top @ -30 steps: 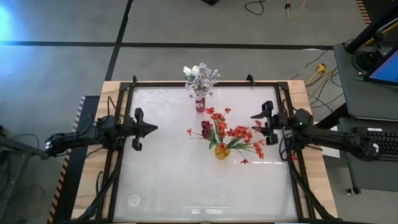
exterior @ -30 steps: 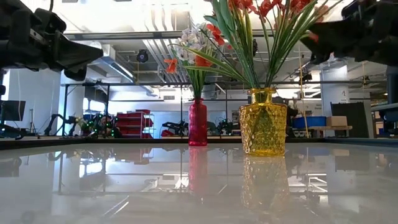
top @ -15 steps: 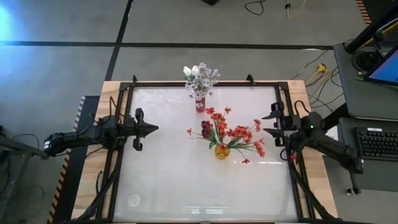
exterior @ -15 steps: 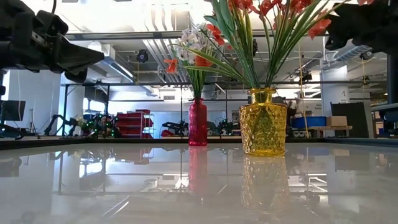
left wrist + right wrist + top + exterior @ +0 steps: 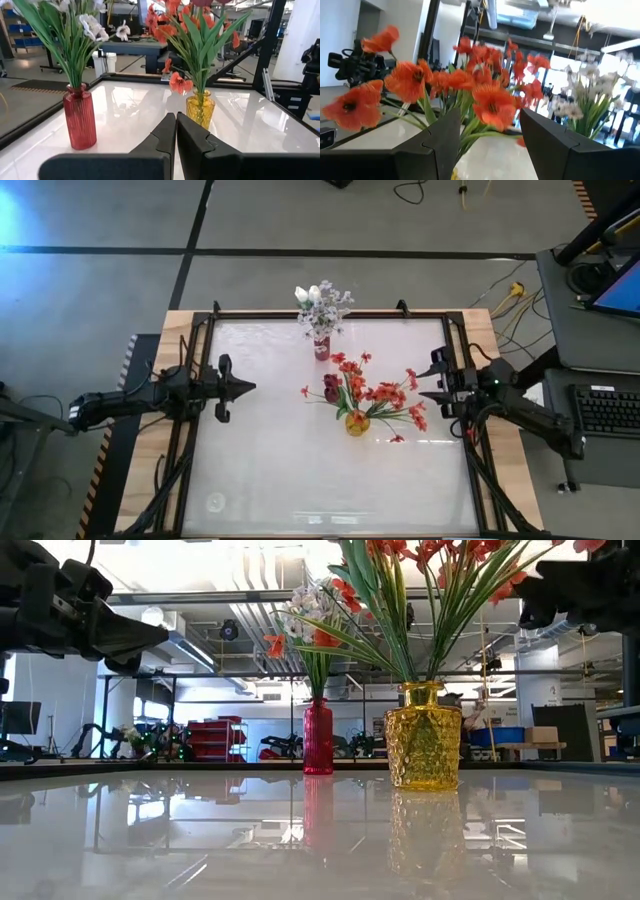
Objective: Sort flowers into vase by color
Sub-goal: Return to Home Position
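Two bunches, two vases, sorted by colour. White flowers [image 5: 322,305] stand in the red vase [image 5: 321,348] at the far middle edge of the table [image 5: 270,470]. Red flowers [image 5: 370,392] fan out of the yellow vase [image 5: 357,423], which is nearer the table's centre and toward the right arm's side. The vases are apart, both upright.

No loose stem seen on the glass in the high view. One red blossom droops low at the near edge of the red bunch; cannot tell whether it touches the table.

Left gripper [image 5: 244,387]: over the left part of the table, well apart from both vases and pointing toward them. Fingers pressed together, holding nothing; its wrist view shows them closed tip to tip.

Right gripper [image 5: 428,378]: just beside the outer blossoms of the red bunch, at the table's right side. Fingers part open, nothing between them; its wrist view looks through the gap at the red blossoms.

Judgement: sorting looks complete, but the right arm is still working at the red bunch. The next move calls for the right arm to move in gently to the outer blossoms of the red bunch, so the open fingers do not catch a splayed stem and tip the yellow vase. The left arm has a free path.
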